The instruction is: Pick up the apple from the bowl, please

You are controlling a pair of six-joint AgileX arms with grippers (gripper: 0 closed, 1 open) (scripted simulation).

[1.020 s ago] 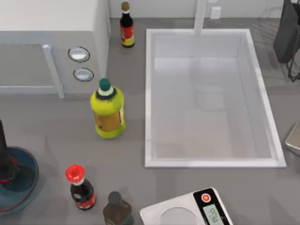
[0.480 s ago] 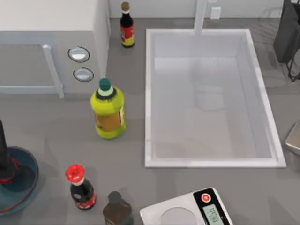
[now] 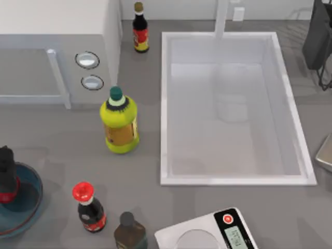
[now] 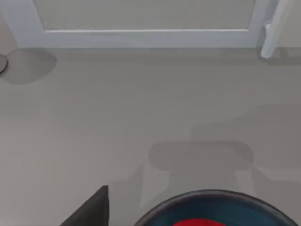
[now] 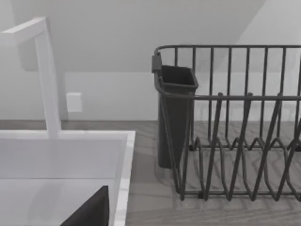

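1. While my left gripper (image 3: 6,171) hangs over the bowl (image 3: 32,199), I cannot tell how its fingers stand.
2. Directly beneath it, the glossy red apple (image 4: 195,222) sits inside that translucent blue bowl.

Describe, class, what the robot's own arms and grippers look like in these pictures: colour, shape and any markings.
The left gripper is a matte black, blocky piece with no markings or cables visible, seen from above at the table's left edge. In the left wrist view a dark grey, straight-edged wedge of it shows. The right wrist view shows a matching dark wedge.
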